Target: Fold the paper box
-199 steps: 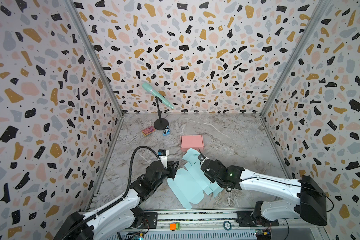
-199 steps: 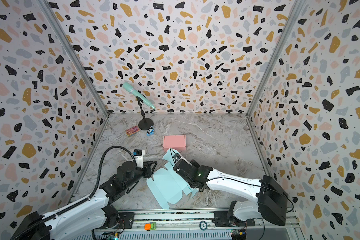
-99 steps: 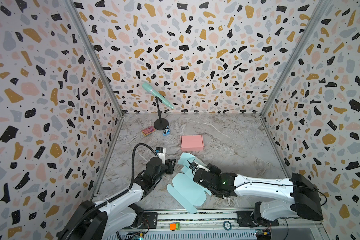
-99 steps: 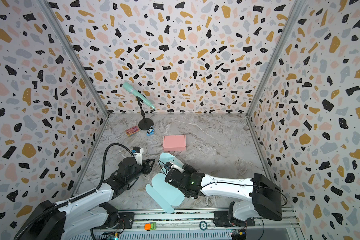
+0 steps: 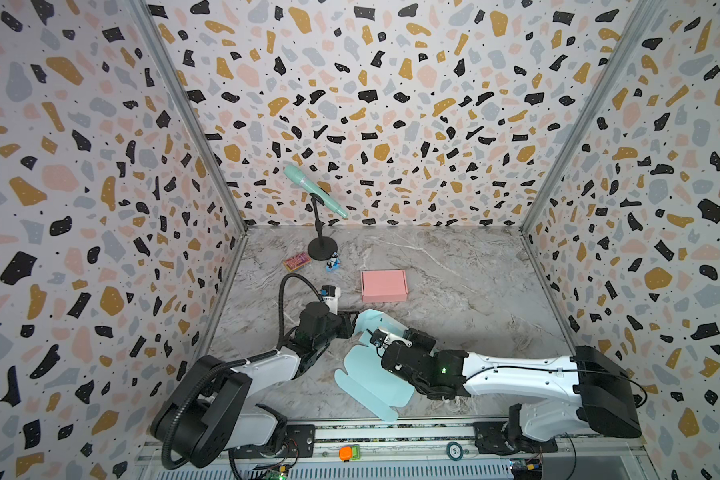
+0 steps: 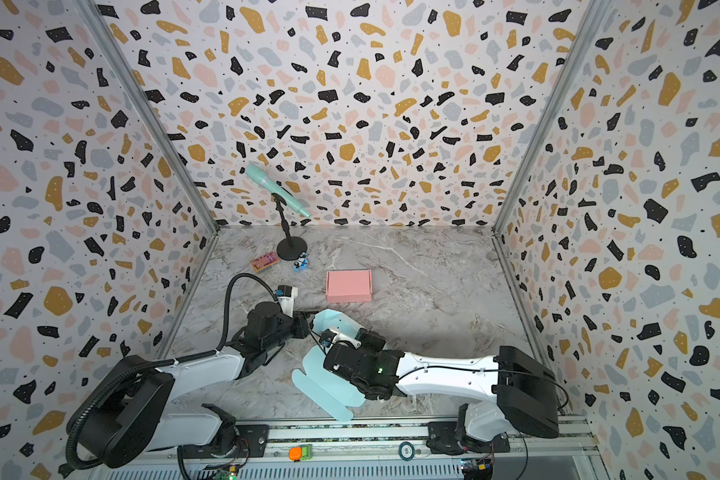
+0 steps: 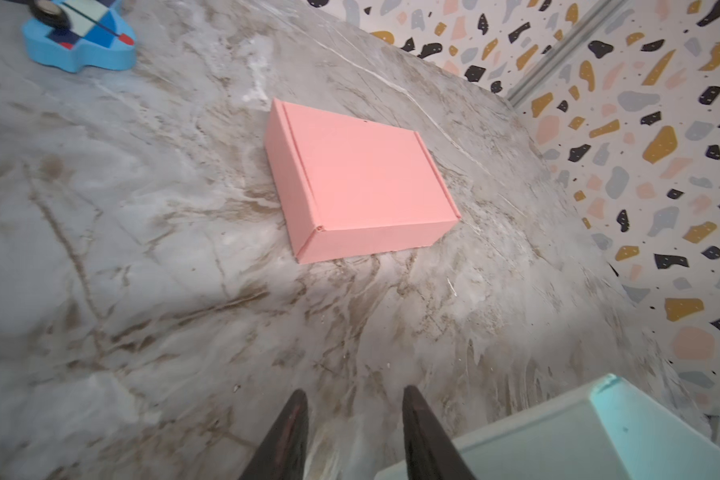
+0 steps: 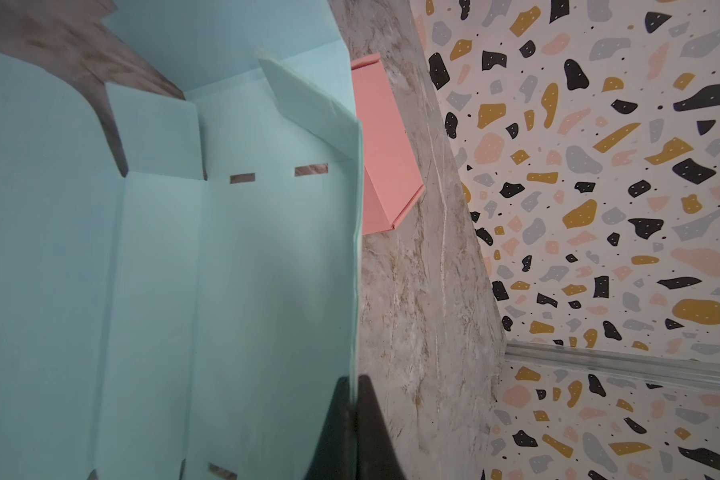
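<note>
The teal box blank lay at the near middle of the tabletop, mostly flat, with its far panel bent upward. The right fingers were closed tight on that raised panel's edge, the sheet pinched between them. The left fingers stood apart with nothing between them, over bare tabletop just left of the blank's far-left flap; whether they touched the flap cannot be told. Farther back, a folded pink box sat closed, apart from the blank. At the far left stood a teal microphone on its stand, with a small blue toy beside its base.
</note>
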